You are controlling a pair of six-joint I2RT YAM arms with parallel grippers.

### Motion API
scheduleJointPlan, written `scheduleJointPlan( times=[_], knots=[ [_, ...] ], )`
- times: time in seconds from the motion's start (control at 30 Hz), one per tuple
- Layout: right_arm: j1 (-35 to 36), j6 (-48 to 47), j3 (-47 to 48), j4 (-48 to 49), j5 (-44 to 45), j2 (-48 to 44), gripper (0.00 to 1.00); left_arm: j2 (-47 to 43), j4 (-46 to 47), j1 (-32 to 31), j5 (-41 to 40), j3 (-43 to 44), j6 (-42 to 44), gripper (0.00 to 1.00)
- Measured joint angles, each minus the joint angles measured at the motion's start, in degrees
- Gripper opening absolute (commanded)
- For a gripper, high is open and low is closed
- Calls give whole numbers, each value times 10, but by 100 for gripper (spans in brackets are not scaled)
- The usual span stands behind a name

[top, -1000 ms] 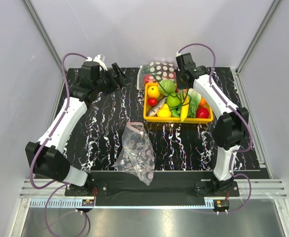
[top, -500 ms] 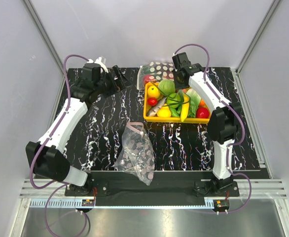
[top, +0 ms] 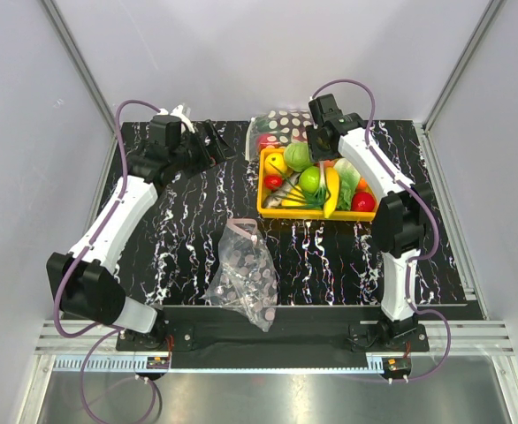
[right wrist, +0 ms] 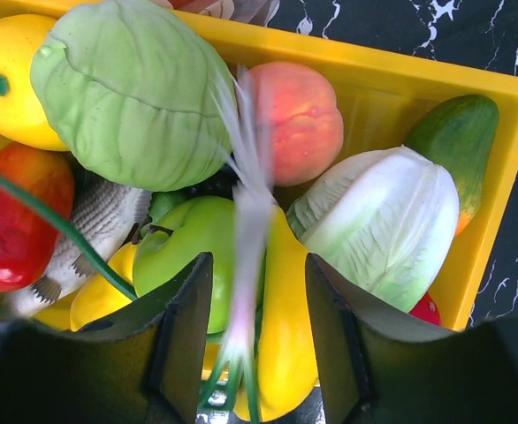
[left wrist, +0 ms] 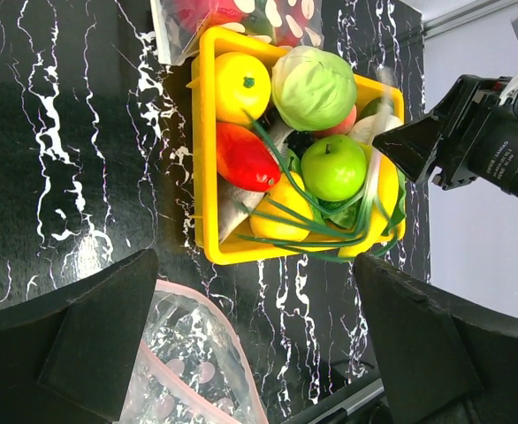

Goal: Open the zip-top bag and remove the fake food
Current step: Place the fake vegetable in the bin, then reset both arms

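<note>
The left gripper (left wrist: 257, 268) was held wide open and empty. The right gripper (right wrist: 259, 265) was parted, with a blurred, slender scallion stalk (right wrist: 250, 212) seen between its jaws.

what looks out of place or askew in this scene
The long plastic spring onion stands out: its pale stalk is blurred between the fingers of the open right pincer, and its thin green leaves trail across the rim of the heaped yellow plastic tray.
</note>
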Motion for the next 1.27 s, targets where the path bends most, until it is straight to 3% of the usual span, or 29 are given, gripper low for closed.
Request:
scheduleJointPlan(
  times=[0.2, 0.3, 0.47, 0.63, 0.83, 1.03, 1.27],
  knots=[
    [0, 1, 0, 0, -7, 0, 57, 0, 0, 0, 0, 0, 7, 99],
    [0, 3, 5, -5, -9, 0, 69, 0, 0, 0, -1, 0, 16, 99],
    [0, 11, 23, -7, -18, -4, 99, 0, -1, 0, -12, 1, 42, 99],
    [0, 23, -3, 16, -47, -43, 100, -5, -4, 2, -37, 4, 71, 99],
    [-12, 63, -138, 115, -107, -183, 100, -36, -14, 17, -87, 16, 97, 99],
    [-106, 124, -309, 233, -163, -318, 100, -59, -35, 34, -138, 39, 119, 99],
    [-186, 136, -363, 267, -166, -350, 100, -66, -60, 38, -171, 46, 140, 99]
  ],
)
